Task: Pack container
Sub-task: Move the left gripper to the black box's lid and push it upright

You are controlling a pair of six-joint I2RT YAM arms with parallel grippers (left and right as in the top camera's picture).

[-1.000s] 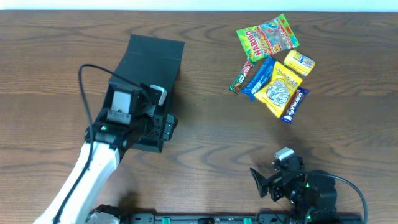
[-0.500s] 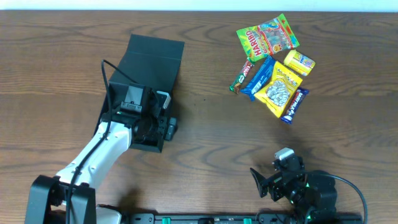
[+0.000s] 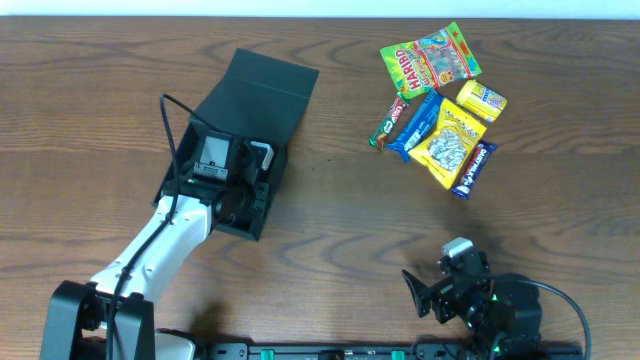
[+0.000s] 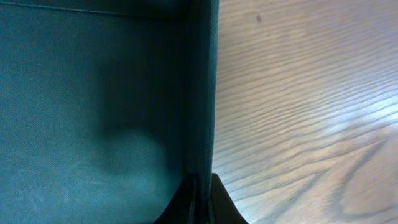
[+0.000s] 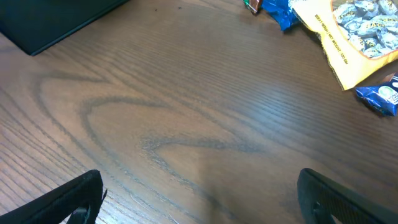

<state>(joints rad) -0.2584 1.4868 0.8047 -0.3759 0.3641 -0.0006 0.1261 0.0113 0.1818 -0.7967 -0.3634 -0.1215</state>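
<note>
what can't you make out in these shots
- Inside the container: overhead, the left arm covers most; left wrist sees only part.
- The left hand: overhead, it blends into the container; left wrist shows only the tips.
- The yellow bag's print: tiny overhead; cut off by the right wrist view's edge.

Mostly just wood-grain table (image 5: 186, 106) here. The right gripper (image 5: 199, 186) sits low in the shot with its two dark fingers (image 5: 68, 202) poking in from the bottom corners, spread wide with nothing between them. A corner of the dark container (image 5: 50, 22) shows top left, flat on the table. Top right is the snack pile: a yellow packet (image 5: 354, 37) with silvery sweets printed on it, a blue packet (image 5: 277, 9) just beside it, and another blue wrapper (image 5: 382, 96) cut off by the right edge.
</note>
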